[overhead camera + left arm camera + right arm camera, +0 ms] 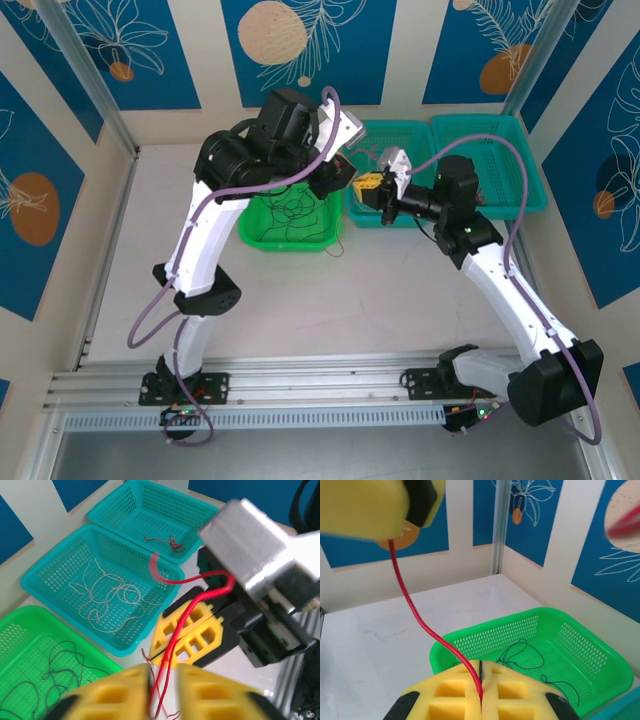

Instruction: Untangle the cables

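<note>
Aloft: red cable [415, 612] runs between grippers; right gripper [480, 672] pinching it, left gripper [164, 677] slightly spread around it

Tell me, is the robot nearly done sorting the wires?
Done: black cables lie in the green basket, whitish cables in the middle teal basket, a dark red cable in the far teal basket. In hand: the right gripper pinches a red cable that runs through the open left gripper. Left: laying it in a basket, likely.

Your right gripper [480, 672] is pinched tight on the red cable [412, 608]. Your left gripper [163, 675] faces it closely, fingers slightly parted.
</note>
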You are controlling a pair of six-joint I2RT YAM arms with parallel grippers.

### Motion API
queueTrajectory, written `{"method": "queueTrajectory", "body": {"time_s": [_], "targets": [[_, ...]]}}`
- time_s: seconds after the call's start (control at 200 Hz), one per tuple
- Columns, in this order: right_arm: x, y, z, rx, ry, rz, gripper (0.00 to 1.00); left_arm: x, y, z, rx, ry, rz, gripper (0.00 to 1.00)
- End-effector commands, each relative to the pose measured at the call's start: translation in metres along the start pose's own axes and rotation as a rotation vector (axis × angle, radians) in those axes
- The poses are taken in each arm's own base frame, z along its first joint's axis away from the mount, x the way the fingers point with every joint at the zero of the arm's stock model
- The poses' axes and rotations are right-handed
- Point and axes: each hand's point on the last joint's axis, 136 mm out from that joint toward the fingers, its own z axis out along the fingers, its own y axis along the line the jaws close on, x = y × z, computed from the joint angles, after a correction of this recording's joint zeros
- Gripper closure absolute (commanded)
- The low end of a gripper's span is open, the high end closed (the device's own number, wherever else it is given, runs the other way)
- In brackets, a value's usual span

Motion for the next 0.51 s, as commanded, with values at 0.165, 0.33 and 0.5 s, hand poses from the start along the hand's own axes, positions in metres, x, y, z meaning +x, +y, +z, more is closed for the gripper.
{"method": "queueTrajectory", "body": {"time_s": [0.165,0.33,0.5], "targets": [[-0.032,-0.076,-0.033,0.322,-0.065,0.132,1.00,-0.008,-0.038,-0.018,0.018,-0.044,0.314,0.35],[-0.038,-0.155,-0.071,0.607,-0.102,0.217,1.00,0.000,-0.069,0.003,0.040,-0.009,0.456,0.32],[-0.036,-0.243,-0.121,0.889,-0.097,0.247,1.00,-0.008,-0.096,0.017,0.114,-0.050,0.427,0.31]]}}
